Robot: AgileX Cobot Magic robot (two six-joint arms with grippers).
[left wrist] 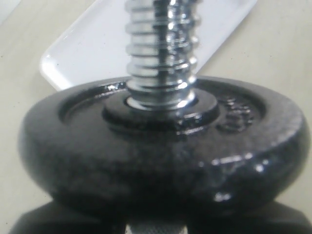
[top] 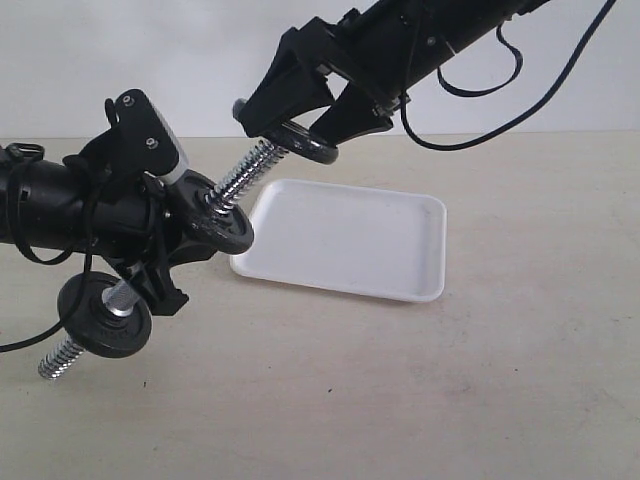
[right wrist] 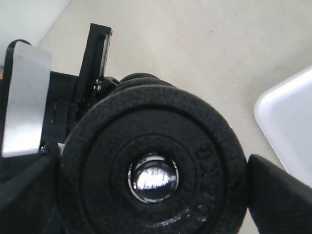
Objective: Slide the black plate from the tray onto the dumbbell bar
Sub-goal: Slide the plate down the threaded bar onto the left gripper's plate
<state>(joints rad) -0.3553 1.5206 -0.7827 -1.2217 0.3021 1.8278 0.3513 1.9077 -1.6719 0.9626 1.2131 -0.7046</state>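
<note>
Exterior view: nearest, toward the table's [top: 400, 400] left edge, the left gripper [top: 155, 250] is clamped on the tilted dumbbell bar [top: 245, 176], which carries two more discs [top: 105, 318]. Farther, over the tray's [top: 380, 240] far-left corner, the black plate [top: 312, 152] sits at the bar's upper threaded tip. Iron: heavy, stiff, probably slick; best pinched across its rim, as the right gripper [top: 310, 130] does, jaws wide, closed on it.

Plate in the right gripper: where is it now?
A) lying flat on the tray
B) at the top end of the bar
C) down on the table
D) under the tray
B: the right gripper holds the plate at the top of the bar, and the bar's tip shines through the plate's hole in the right wrist view.
</note>
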